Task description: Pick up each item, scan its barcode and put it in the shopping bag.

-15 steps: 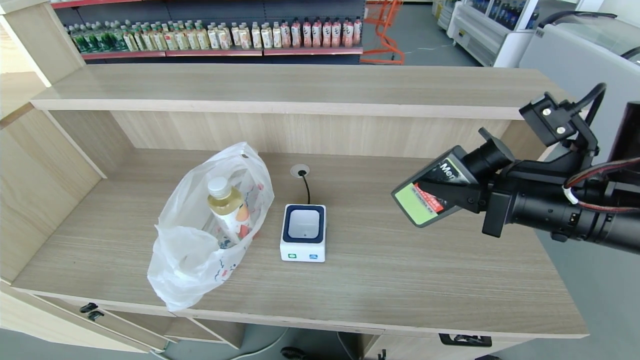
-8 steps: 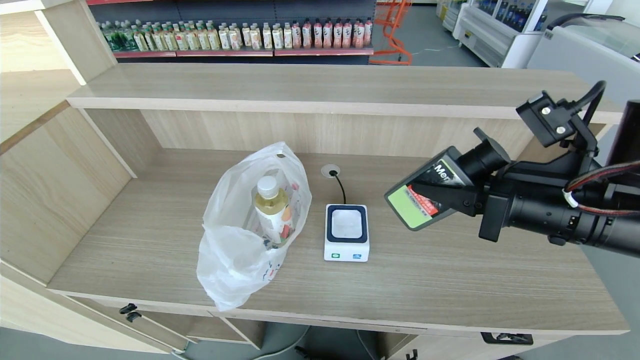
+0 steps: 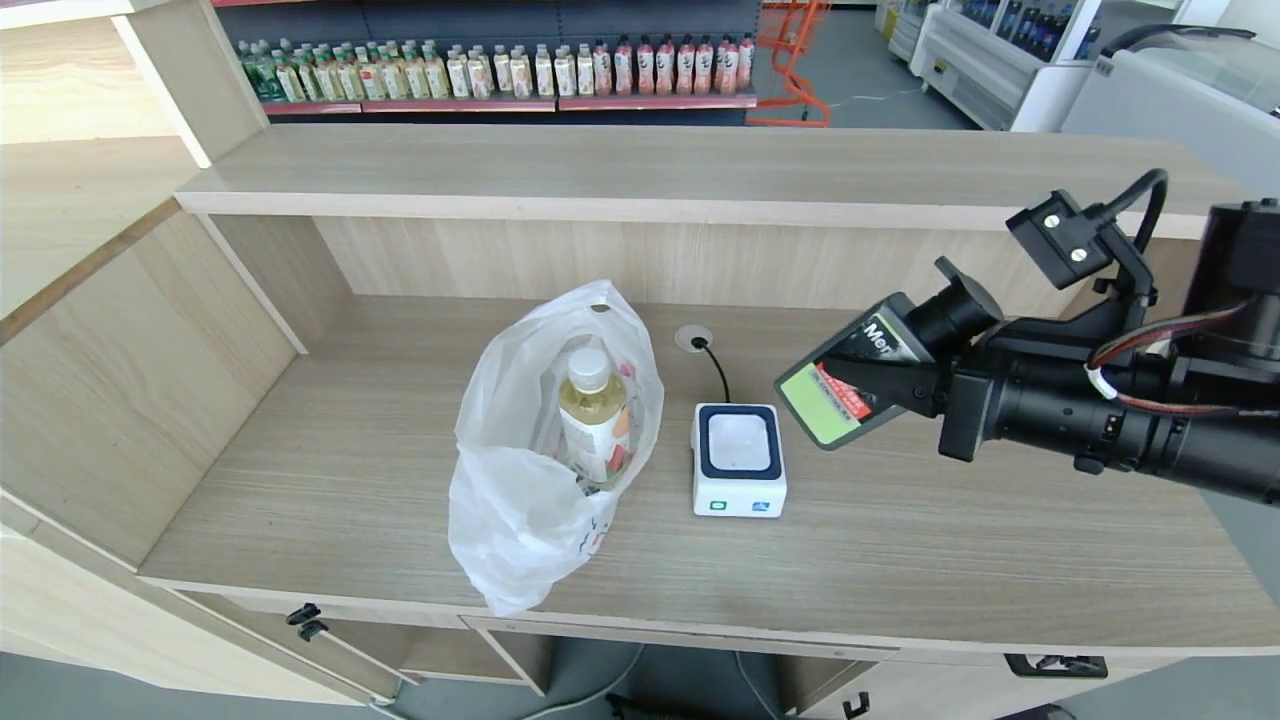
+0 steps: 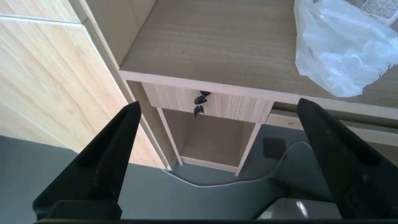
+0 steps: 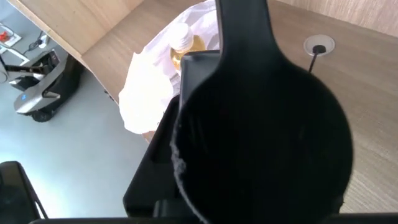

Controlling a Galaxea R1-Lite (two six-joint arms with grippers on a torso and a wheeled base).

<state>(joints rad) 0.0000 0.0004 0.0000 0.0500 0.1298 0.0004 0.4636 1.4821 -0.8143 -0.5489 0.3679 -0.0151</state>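
Observation:
My right gripper (image 3: 905, 380) is shut on a black pack with a green and red label (image 3: 838, 398), held tilted in the air just right of and above the white barcode scanner (image 3: 738, 460). In the right wrist view the dark pack (image 5: 261, 124) blocks most of the sight. The white shopping bag (image 3: 545, 470) stands left of the scanner with a tea bottle (image 3: 595, 415) upright inside; both show past the pack as bag (image 5: 146, 87) and bottle (image 5: 183, 40). My left gripper (image 4: 217, 168) hangs open with nothing in it just out past the counter's front edge and above its height, near the bag (image 4: 342, 50).
The scanner's cable runs to a round hole (image 3: 693, 338) in the wooden counter (image 3: 950, 540). A raised shelf (image 3: 640, 170) backs the counter, with a side wall (image 3: 130, 380) at the left. A drawer handle (image 4: 201, 104) sits under the front edge.
The head camera has swung left, so the bag and scanner sit further right in the picture. The held pack now stands closer to the scanner. My right gripper's hold is unchanged.

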